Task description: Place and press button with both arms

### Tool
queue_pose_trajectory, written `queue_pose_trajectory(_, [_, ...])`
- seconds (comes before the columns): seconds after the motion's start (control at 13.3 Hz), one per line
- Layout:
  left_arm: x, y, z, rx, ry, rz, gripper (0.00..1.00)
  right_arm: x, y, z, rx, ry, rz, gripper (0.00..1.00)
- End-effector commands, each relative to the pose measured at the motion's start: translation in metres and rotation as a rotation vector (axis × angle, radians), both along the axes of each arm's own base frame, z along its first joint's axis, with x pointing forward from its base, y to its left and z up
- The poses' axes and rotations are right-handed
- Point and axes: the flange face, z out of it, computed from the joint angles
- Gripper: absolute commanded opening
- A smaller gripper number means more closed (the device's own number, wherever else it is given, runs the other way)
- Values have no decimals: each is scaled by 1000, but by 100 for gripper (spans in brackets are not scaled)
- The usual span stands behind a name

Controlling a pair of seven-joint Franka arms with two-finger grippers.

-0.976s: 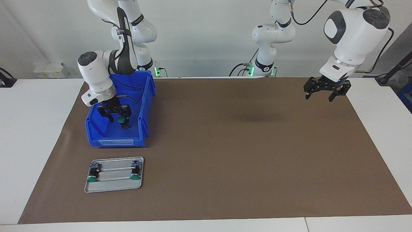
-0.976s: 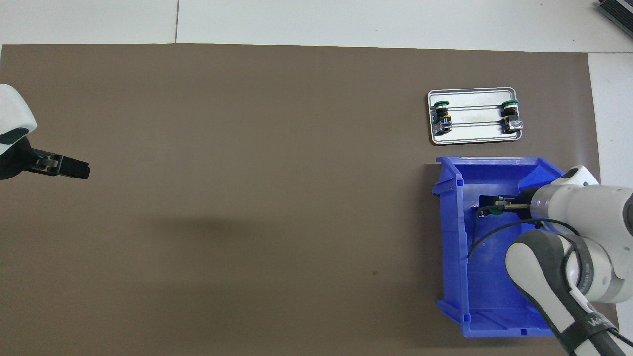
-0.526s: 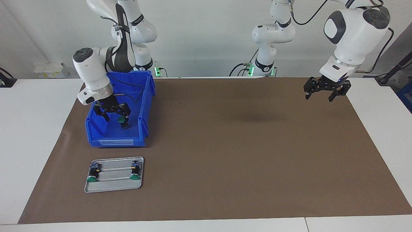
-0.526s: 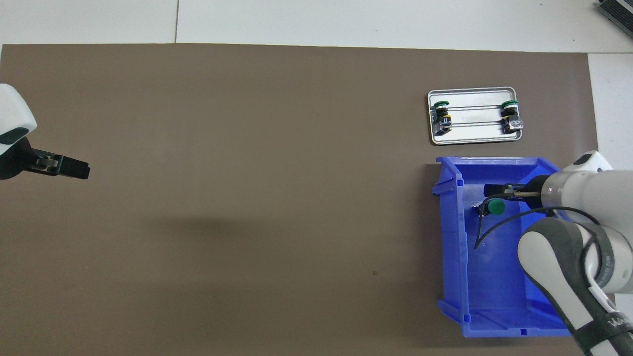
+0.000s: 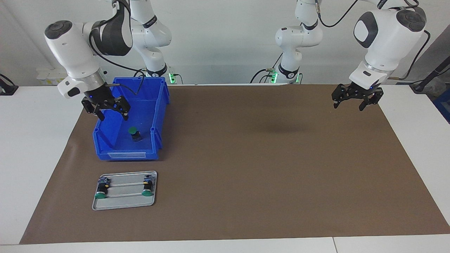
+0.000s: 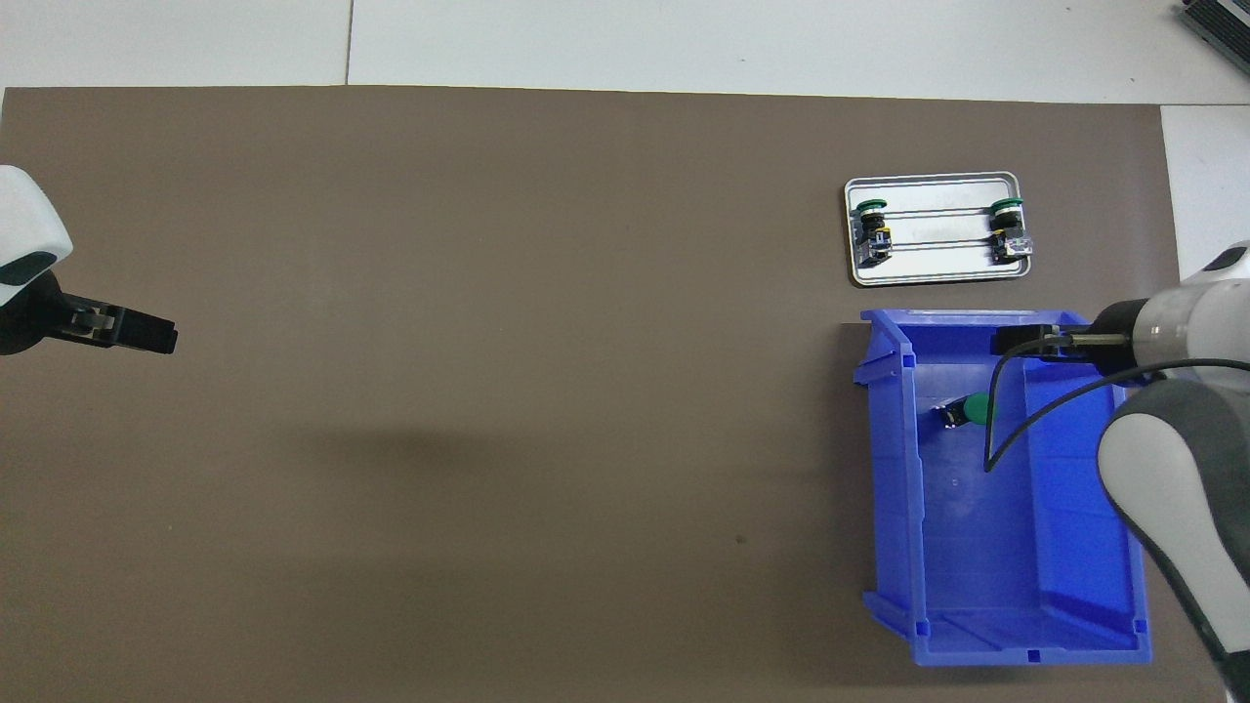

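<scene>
Button (image 5: 134, 133) with a green cap lies loose on the floor of the blue bin (image 5: 105, 142), at the part of the bin farther from the robots, held by nothing. The right gripper (image 5: 106, 109) hangs in the air over the bin's corner toward the right arm's end of the table, clear above the rim, its fingers spread apart and empty; a black cable loops from the wrist down over the bin. In the overhead view the same gripper (image 6: 1020, 341) covers the bin's wall farthest from the robots, and the button (image 6: 970, 409) sits just nearer to the robots than it.

A small metal tray (image 5: 123, 205) rests on the brown mat (image 5: 267, 168) near the bin, farther from the robots than the bin, with two more green-capped buttons (image 5: 101, 191) lying on it.

The left gripper (image 5: 355, 98) waits well apart from the bin, in the air over the mat toward the left arm's end of the table, fingers parted and holding nothing.
</scene>
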Motion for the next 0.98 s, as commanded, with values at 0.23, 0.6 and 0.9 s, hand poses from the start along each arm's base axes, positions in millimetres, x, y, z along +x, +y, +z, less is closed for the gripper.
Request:
queue_pose_trajectory(0.23, [-9, 2, 1, 14, -7, 7, 100, -4, -8, 90, -94, 92, -65, 99])
queue_pose_trajectory(0.6, [-9, 1, 1, 14, -7, 6, 100, -8, 5, 101, -78, 136, -95, 99])
queue_pose_trajectory(0.9, [-9, 2, 1, 14, -7, 7, 100, -11, 15, 98, -80, 151, -80, 99])
